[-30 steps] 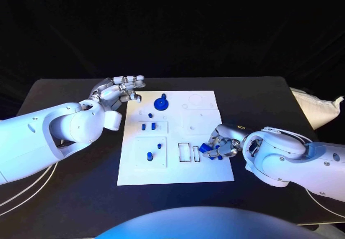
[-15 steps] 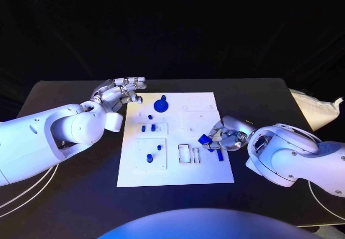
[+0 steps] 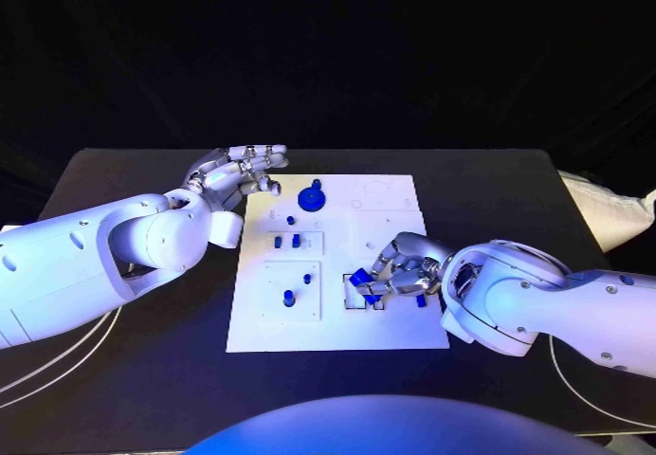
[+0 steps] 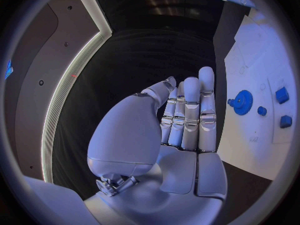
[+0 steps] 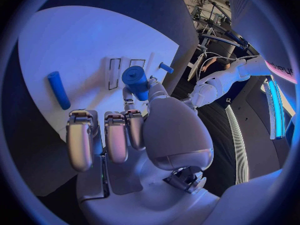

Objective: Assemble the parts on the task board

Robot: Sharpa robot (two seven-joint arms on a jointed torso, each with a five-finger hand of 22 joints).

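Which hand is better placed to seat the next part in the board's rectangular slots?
Right. The right hand already holds a blue part just above the slots. The left hand is empty, at the task board's far left corner.

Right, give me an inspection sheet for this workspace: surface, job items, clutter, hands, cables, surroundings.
Surface: black table, with the white task board lying in its middle.
Job's things: blue gear near the board's far edge; small blue parts stand in the board's left-hand panels; a loose blue rod lies on the board.
Clutter: nothing seen.
Hands: left hand empty, fingers straight and close together, beside the board's far left corner; right hand holds a blue peg over the board's rectangular slots.
Cables: white cables on the table's left side.
Surroundings: white bag past the table's right edge; dark backdrop.
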